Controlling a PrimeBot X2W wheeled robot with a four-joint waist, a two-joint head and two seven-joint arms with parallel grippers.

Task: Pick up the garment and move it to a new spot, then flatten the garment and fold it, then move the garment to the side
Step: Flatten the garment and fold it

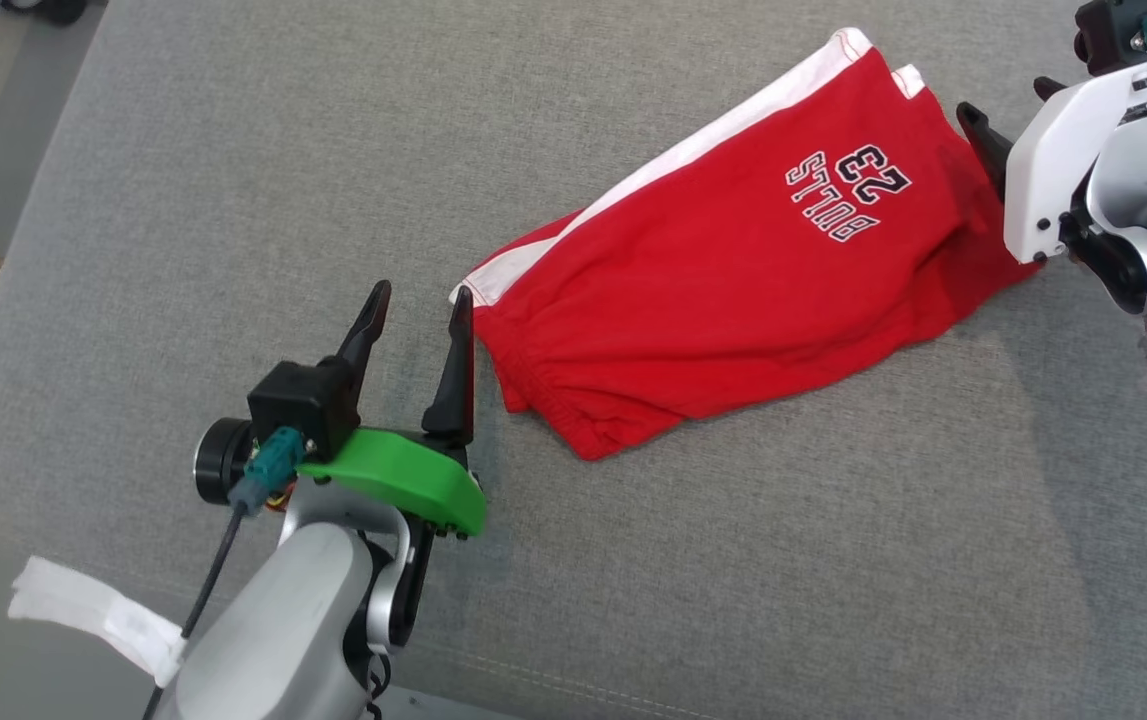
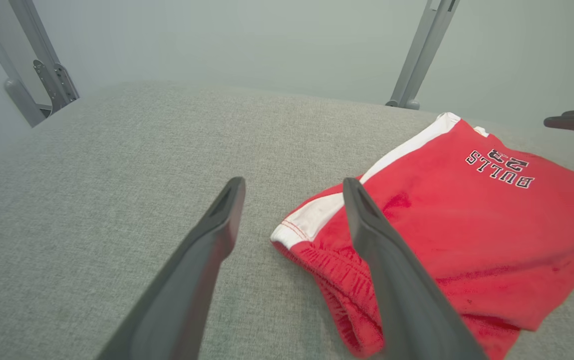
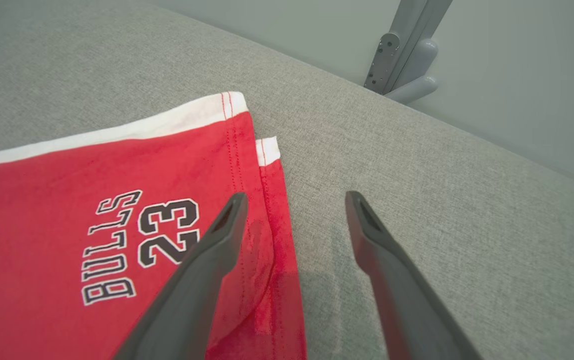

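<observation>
Across the head view, red shorts (image 1: 733,270) with a white side stripe and a black-and-white "BULLS 23" print lie doubled over on a grey woven cushion (image 1: 233,200), the gathered elastic waistband at their seven o'clock end. At eight o'clock of them the left gripper (image 1: 420,300) has its fingers apart, one tip just beside the white corner. At two o'clock is the right gripper (image 1: 1003,95).

From the left wrist, soft fleecy cloth lies at three o'clock of the parted fingers.

From the right wrist, the jaws stand apart, one finger over the stitched hem, the other over the cushion.
</observation>
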